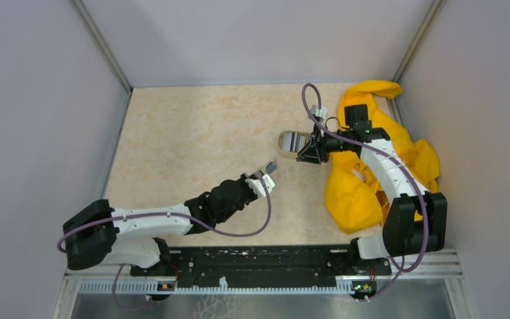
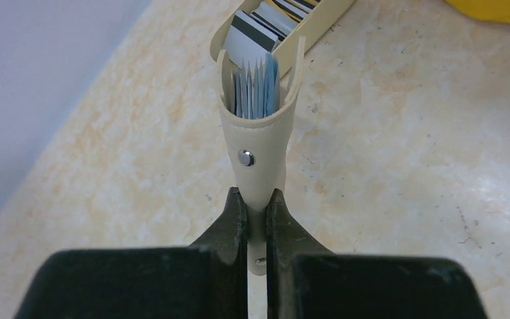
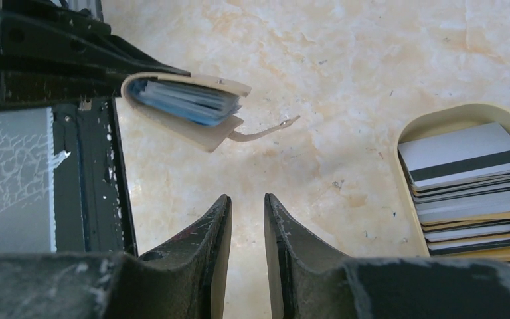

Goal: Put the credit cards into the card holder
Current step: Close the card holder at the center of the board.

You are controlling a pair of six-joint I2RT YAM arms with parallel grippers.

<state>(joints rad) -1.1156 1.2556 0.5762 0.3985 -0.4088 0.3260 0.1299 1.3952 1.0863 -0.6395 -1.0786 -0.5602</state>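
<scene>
At the left of the overhead view, the left arm (image 1: 153, 222) reaches from its base across the table (image 1: 192, 126) toward the centre. The left gripper (image 2: 257, 201) is clamped on the card holder (image 2: 255, 129), with its fingers (image 2: 234, 222) pressed against both sides of the narrow folded end. The card holder is held clear of the table, near its middle. Its snap button (image 2: 246, 157) faces the wrist camera, and its open end points away toward the dish (image 3: 438, 114). Light blue pockets (image 2: 255, 93) show inside the open end. Just right of the card holder, the oval beige dish rests on the table and contains the credit cards (image 3: 468, 169), leaning in a row in grey, white and dark. The card holder and the dish do not touch. The right gripper (image 3: 248, 203) hangs at the right end of the dish, with its fingers a narrow gap apart and nothing between them. Further right, a yellow cloth (image 1: 358, 193) lies crumpled at the right edge of the table, partly beneath the right arm (image 1: 388, 169)
</scene>
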